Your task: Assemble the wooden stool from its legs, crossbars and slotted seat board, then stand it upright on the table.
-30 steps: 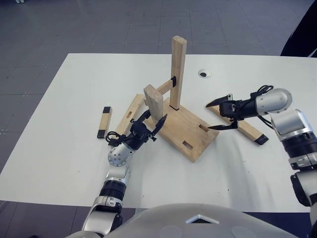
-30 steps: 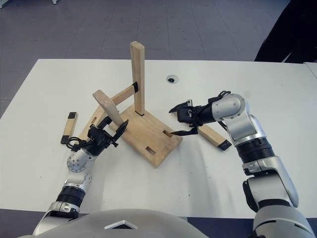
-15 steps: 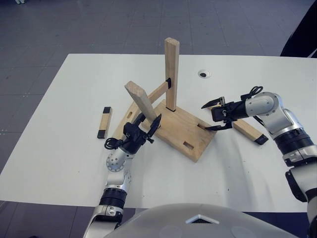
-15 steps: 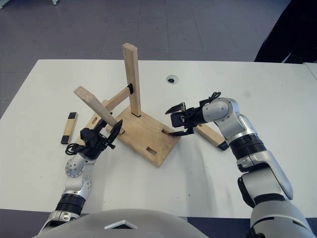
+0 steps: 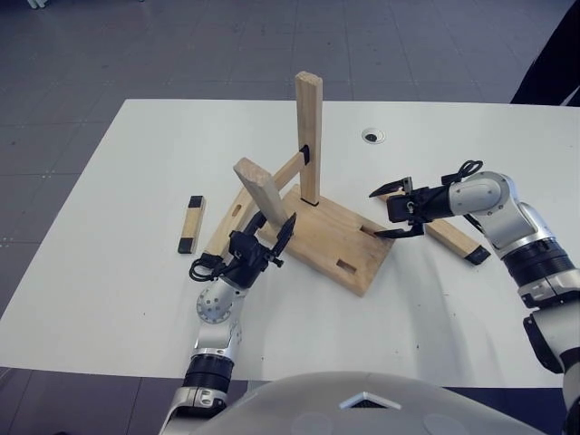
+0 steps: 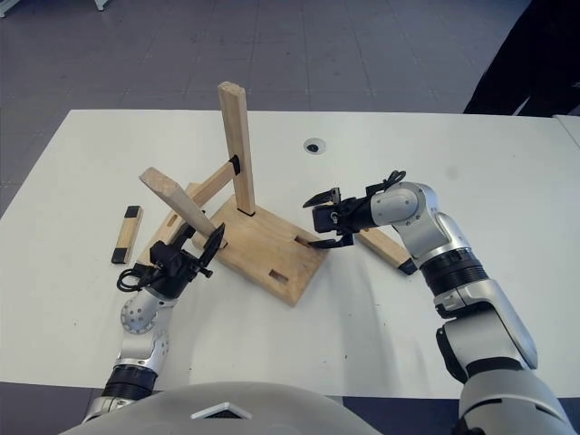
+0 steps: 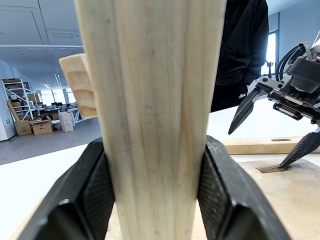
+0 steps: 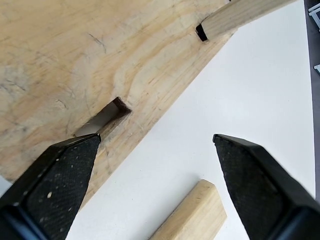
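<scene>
The seat board (image 5: 349, 243) lies flat in the middle of the table (image 5: 118, 181). One upright leg (image 5: 309, 136) stands in it, and a crossbar (image 5: 288, 169) goes from this leg to a tilted leg (image 5: 261, 188) at the board's left corner. The left gripper (image 5: 274, 228) is clenched on the tilted leg near its lower end; in the left wrist view both pads (image 7: 97, 192) press on the wood.

During the last second this leg was swung. First it leaned far out to the left, and now it has come partly back, but it is not yet vertical. The board has turned a little and the upright leg has shifted a little to the left with it. Whether the foot of the tilted leg already sits in its slot I cannot tell, because the gripper hides it; probably it is only partly in.

The right gripper (image 5: 375, 215) is still beside the loose leg (image 5: 453, 239) on the right of the table, at the board's right edge. It is spread wide and holds nothing, with one finger above a free slot (image 8: 102, 117) and the other over the table, just beside the edge.

For the task this means, I think, that the right arm prepares to steady the board while the left arm seats the second leg. The stool is far from finished: the loose leg, a short bar (image 5: 189, 224) and a longer piece (image 5: 225, 219) are not yet used.
</scene>
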